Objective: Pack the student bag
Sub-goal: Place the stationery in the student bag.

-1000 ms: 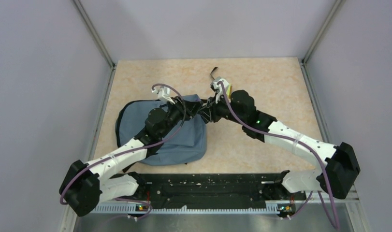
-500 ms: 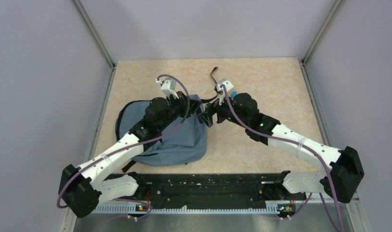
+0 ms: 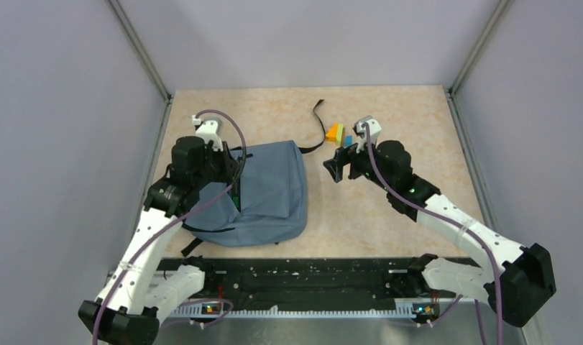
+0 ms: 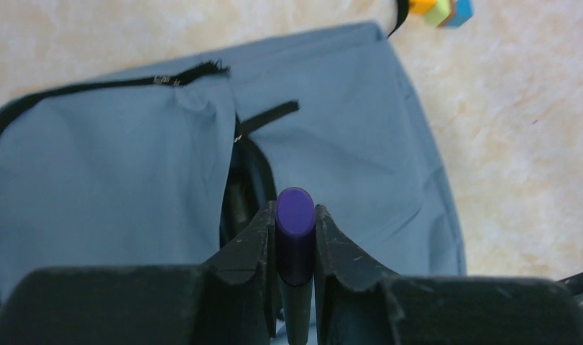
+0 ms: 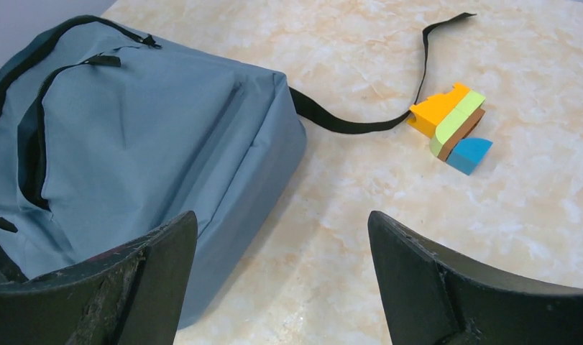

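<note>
Top camera: fixed, high behind the arm bases, angled down and forward, whole table (image 3: pixel 403 108) in frame. Left wrist camera: close above the backpack (image 4: pixel 116 180), looking nearly straight down onto it. Right wrist camera: well above the tabletop, facing obliquely across it. Overlap in all three views: backpack's far edge, its loose strap (image 5: pixel 360 126) and the coloured blocks (image 5: pixel 452 128).

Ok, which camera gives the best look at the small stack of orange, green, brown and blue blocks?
Right wrist: the coloured blocks lie close, whole, every colour distinct. Top external shows only a tiny bright patch beside the black strap; left wrist cuts them off at its top edge.
</note>
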